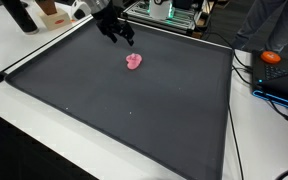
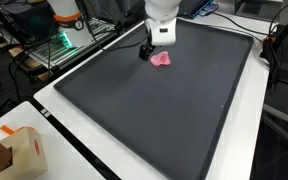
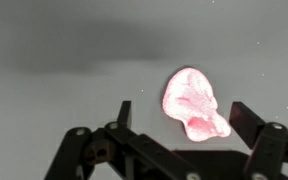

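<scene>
A small pink soft lump (image 3: pixel 192 102) lies on the dark grey mat (image 3: pixel 64 80). It shows in both exterior views, pink lump (image 1: pixel 135 62) and pink lump (image 2: pixel 161 59). My gripper (image 3: pixel 186 116) hovers just above it with its two black fingers (image 3: pixel 124 113) spread wide, one on each side, touching nothing. In an exterior view the gripper (image 1: pixel 119 35) hangs a little behind the lump; from the opposite side the gripper (image 2: pixel 149 48) sits just beside it under the white wrist.
The mat (image 1: pixel 134 110) is bordered by a white table edge (image 2: pixel 74 140). An orange object (image 1: pixel 272 57) and cables lie off the mat's side. A cardboard box (image 2: pixel 19 150) stands at a table corner. Electronics racks (image 1: pixel 169 12) sit behind.
</scene>
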Controlling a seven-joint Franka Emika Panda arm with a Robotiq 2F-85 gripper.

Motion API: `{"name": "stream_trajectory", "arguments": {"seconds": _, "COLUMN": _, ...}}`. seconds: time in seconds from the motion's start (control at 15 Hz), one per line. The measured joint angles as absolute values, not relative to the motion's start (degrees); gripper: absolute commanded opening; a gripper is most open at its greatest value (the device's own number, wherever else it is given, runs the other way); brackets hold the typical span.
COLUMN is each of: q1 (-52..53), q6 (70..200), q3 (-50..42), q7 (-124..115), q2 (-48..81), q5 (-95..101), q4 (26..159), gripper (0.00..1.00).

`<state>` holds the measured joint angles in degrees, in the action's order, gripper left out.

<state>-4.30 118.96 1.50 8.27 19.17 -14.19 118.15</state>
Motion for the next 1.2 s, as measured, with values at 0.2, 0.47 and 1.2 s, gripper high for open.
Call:
{"name": "stream_trajectory", "arguments": {"seconds": 0.2, "q1": -5.4, "q6": 118.9, "q3": -0.1, "q7": 4.0, "q2": 19.2, "q5": -17.2, "q4": 118.5, "gripper": 1.00}}
{"name": "stream_trajectory", "arguments": {"seconds": 0.47, "q1": -6.3, "q6": 118.9, "q3": -2.1, "q7": -2.7, "q2": 19.7, "q5": -20.6, "q4": 118.8, "gripper": 1.00}}
{"name": "stream_trajectory", "arguments": {"seconds": 1.2, "q1": -7.8, "q6": 117.6, "q3": -4.9, "q7": -21.8, "q2": 23.2, "q5": -31.6, "q4": 118.8, "gripper": 1.00}}
